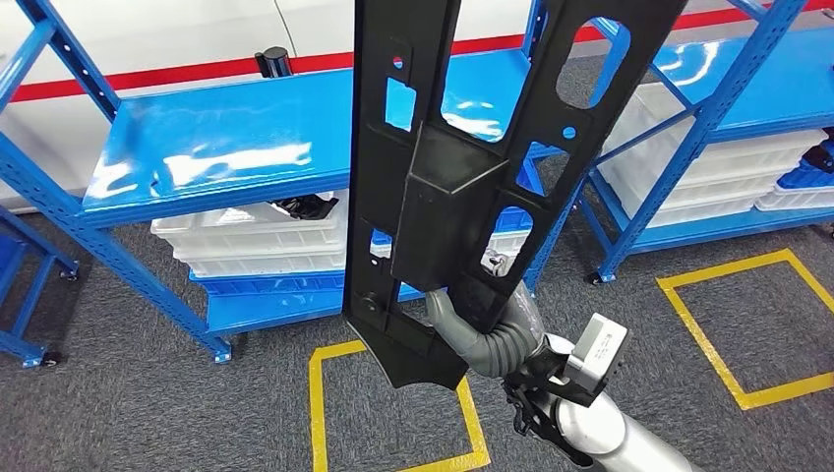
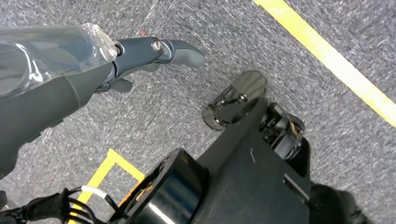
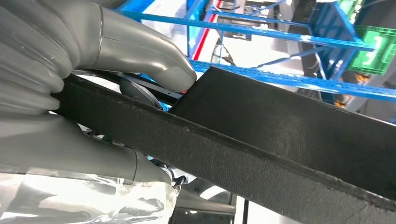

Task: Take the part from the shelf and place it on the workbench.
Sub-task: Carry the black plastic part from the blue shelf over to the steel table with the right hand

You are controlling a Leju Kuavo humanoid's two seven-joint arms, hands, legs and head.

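Part [image 1: 462, 187], a long black plastic panel with cut-out windows and a raised block at its middle, stands nearly upright in front of the head camera, held clear of the shelving. Its lower end flares into a pointed foot above the yellow floor square [image 1: 320, 413] taped on the grey carpet [image 1: 148, 393].

The right hand [image 1: 487, 329] grips the part low down, near that foot; the grey ribbed cover and thumb wrap around the panel's edge. In the right wrist view the right hand [image 3: 70, 84] has its thick grey thumb [image 3: 149, 58] pressed over one face of the black edge, with the rest of the hand closed beneath it, so its fingers are clamped on the part [image 3: 280, 140].

Behind the part stands a blue shelf unit [image 1: 216, 147] with a bare, glossy upper deck; white trays [image 1: 256, 241] are stacked on the level below. A second blue shelf unit [image 1: 747, 88] stands to the right, also carrying white trays [image 1: 708, 177]. Another yellow floor square [image 1: 747, 324] lies before it.

The left hand [image 2: 107, 65] hangs over the carpet in the left wrist view, with a dark finger [image 2: 163, 50] stretched out straight and nothing in its grasp; the fingers lie loosely apart. A yellow tape line [image 2: 327, 56] crosses the floor beyond it.
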